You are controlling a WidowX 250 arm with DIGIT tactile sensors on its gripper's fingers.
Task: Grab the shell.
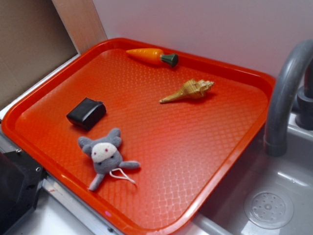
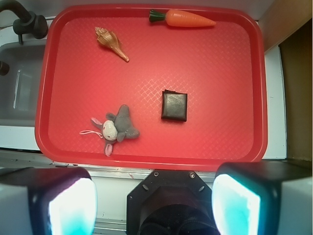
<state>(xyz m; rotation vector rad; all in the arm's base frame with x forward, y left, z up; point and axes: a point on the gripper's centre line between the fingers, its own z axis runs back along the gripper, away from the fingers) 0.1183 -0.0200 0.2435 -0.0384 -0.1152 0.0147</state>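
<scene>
Shell [image 2: 111, 43] on red tray [image 2: 234, 142], well beyond the jaws [image 2: 154, 203], spread apart, empty

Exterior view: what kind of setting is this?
Likely a toy kitchen sink setup: a grey faucet over a basin with a drain, and beside it a red tray holding a shell and toy carrot.

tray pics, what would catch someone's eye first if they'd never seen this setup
The big red tray fills both views, set beside a grey sink with a curved tap. On it lie four small things, all apart: an orange carrot at the far rim, a tan shell near it, a black block and a grey stuffed mouse. The open gripper hangs above the tray's near edge.
</scene>
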